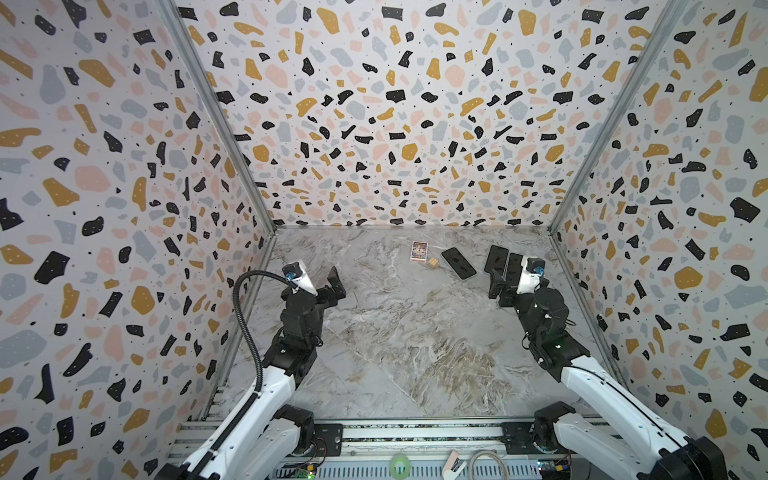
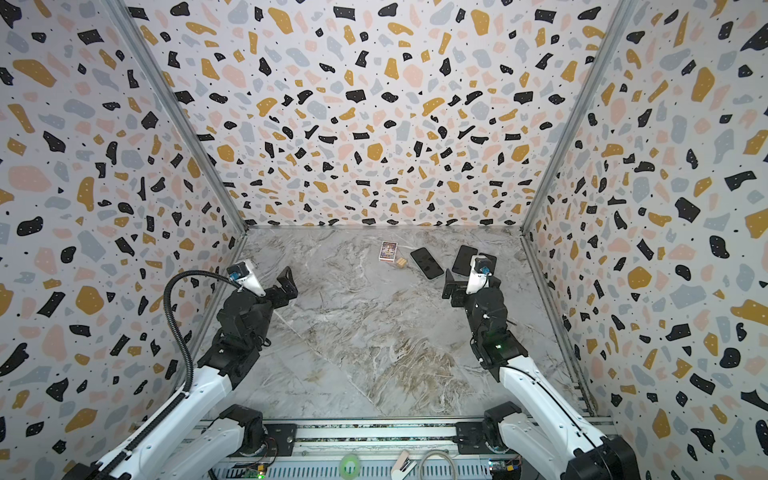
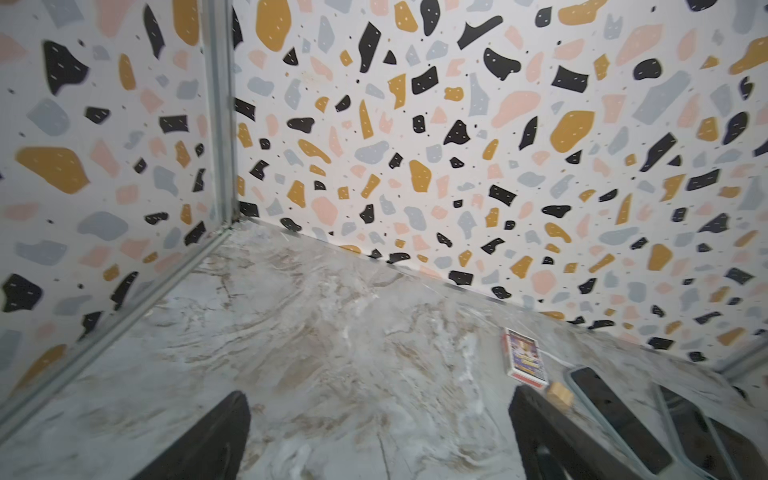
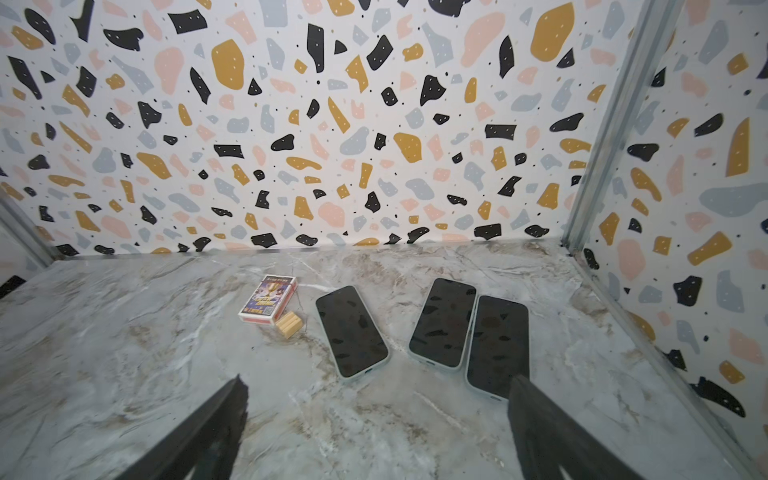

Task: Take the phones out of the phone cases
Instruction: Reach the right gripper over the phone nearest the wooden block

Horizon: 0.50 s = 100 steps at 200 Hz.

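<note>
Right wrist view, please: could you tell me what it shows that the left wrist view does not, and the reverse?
Only the right wrist view: the right claw, open, and the rightmost phone, third in the row of cased phones.
Only the left wrist view: the left claw, open.
Both: the card box, the small wooden block, the leftmost phone and the middle phone. Those two phones are only partly seen from the left wrist.
</note>
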{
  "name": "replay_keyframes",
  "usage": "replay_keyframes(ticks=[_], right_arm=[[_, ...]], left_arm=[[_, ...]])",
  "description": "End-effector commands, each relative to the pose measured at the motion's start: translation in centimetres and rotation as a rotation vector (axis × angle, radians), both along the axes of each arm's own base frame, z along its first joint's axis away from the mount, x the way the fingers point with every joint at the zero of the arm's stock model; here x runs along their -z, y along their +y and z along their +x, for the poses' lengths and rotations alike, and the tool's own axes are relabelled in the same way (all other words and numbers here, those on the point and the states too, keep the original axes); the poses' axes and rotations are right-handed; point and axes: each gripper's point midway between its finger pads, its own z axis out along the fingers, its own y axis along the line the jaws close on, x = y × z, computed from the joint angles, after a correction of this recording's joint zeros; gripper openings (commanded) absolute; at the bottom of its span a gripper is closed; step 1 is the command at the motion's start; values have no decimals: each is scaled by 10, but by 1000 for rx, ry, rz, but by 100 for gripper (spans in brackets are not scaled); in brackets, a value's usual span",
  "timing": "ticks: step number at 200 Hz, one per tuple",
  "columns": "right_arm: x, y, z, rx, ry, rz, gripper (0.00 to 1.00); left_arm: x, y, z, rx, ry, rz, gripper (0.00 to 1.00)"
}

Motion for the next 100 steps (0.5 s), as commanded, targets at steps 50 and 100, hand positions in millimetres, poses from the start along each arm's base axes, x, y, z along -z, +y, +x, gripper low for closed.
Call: replay_keyframes(ticks=[50, 100], right_arm=[[8, 31, -17, -115, 299, -1, 99], [19, 40, 11, -102, 436, -97, 99]], left_arm=[[40, -39, -31, 216, 296, -90, 100], [56, -48, -38, 251, 374, -68, 99]])
